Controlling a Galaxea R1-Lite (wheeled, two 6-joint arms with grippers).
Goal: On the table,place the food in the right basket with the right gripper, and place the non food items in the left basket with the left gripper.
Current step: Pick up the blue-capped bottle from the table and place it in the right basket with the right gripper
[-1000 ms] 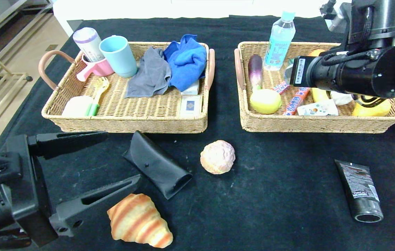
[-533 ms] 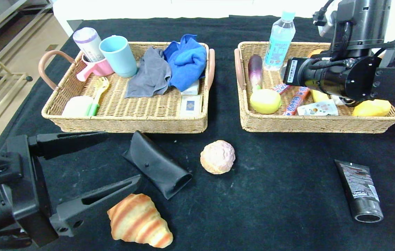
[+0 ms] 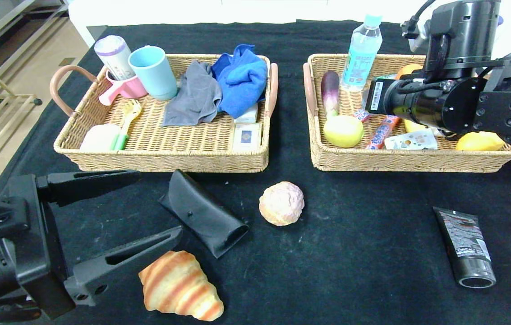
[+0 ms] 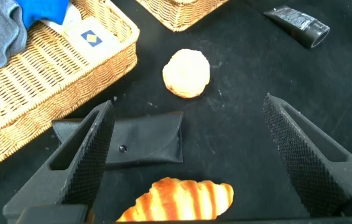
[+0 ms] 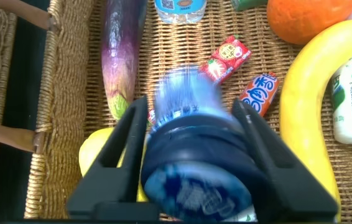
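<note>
My right gripper point(image 5: 190, 104) hangs over the right basket point(image 3: 408, 162), its fingers spread. A blue cylindrical container point(image 5: 191, 162) sits between them, blurred as if slipping free. In the head view the right arm point(image 3: 435, 106) hides the fingers. My left gripper point(image 3: 158, 203) is open and raised at the front left, its fingers either side of a black glasses case point(image 3: 203, 212). A striped croissant point(image 3: 178, 286) lies just in front of it. A round bun point(image 3: 281, 203) lies mid-table and a black tube point(image 3: 465, 246) at the front right. The left basket point(image 3: 160, 158) stands at the back left.
The left basket holds cups, cloths, a brush and small boxes. The right basket holds an eggplant point(image 3: 330, 90), a lemon point(image 3: 343, 131), candy sticks, a banana, an orange and a water bottle point(image 3: 361, 52). The table's left edge drops to the floor.
The right arm has shifted slightly over the right basket. The left arm and the table items have not moved.
</note>
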